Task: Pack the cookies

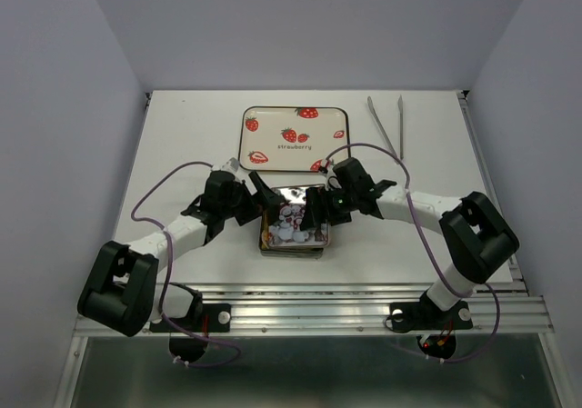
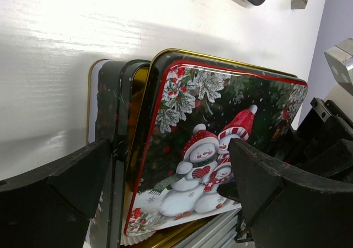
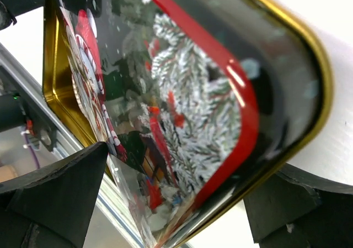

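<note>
Top external, snowman lid (image 1: 293,222) askew on gold tin (image 1: 291,250), left tool (image 1: 258,201), right tool (image 1: 318,206) flanking, grip unclear.

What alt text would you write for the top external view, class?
Seen from above, two robot arms meet over a square tin with a snowman lid near the front of a white table, the left gripper and right gripper at its far corners. Behind it lies a strawberry-printed tray, with metal tongs at the far right.

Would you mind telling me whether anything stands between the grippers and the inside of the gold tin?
Yes: the snowman lid lies askew over the tin, covering most of its opening; no cookies are visible.
</note>
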